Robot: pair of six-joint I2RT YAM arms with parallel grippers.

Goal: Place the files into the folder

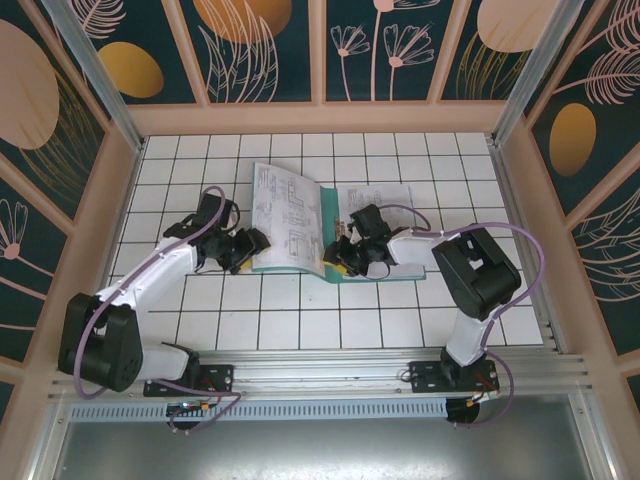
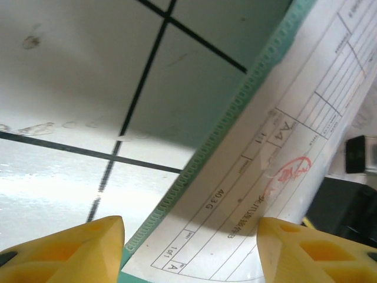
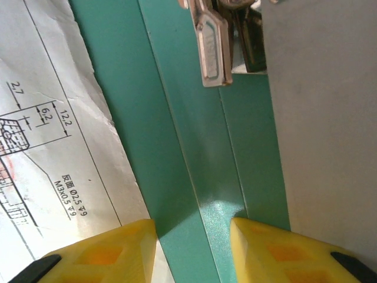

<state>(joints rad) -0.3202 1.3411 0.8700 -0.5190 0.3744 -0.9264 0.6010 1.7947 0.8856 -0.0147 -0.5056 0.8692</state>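
Left gripper (image 1: 243,246), yellow fingers (image 2: 76,247) spread, straddles the left edge of the open dark teal-green flat folder (image 3: 177,135). A white printed sheet (image 1: 288,205) lies on that cover, its long axis running away from the arms. Right gripper (image 1: 345,256), jaws apart and pinching nothing, sits over the spine near the metal clip (image 3: 212,47), so the left arm appears nearer the sheet.

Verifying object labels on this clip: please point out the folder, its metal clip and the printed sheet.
folder (image 3: 194,153), right wrist view, teal inner surface by the spine.
metal clip (image 3: 211,52), right wrist view, its shiny lever.
printed sheet (image 1: 288,215), top external view, middle of the page.
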